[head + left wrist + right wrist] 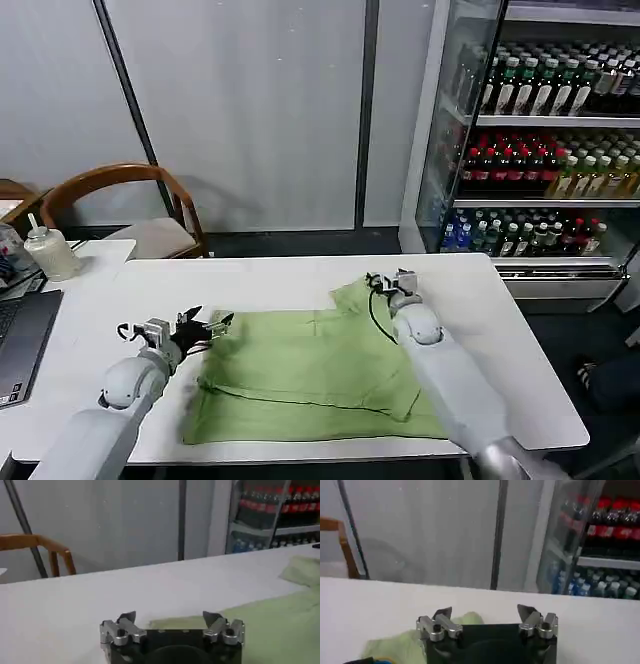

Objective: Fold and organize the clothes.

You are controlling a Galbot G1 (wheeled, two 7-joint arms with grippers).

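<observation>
Head view has the lime-green T-shirt (310, 375) spread, plain side up, across the near half of the white table (270, 275), its lower hem close to the table's near edge and one sleeve bunched up at its far right corner. The left gripper (207, 327) sits at the shirt's left edge, fingers spread wide; in the left wrist view (170, 621) both fingertips stand well apart with only a corner of green cloth lying under them, nothing pinched. The right gripper (384, 283) hovers at the bunched sleeve, and the right wrist view (485, 615) shows its fingers likewise splayed and gripping nothing, the crumpled sleeve just beside one tip. Left of the shirt, off the table's corner, stand a wooden chair (120, 200) and a white bottle (48, 250); beyond its right side is a drinks fridge (545, 130).
</observation>
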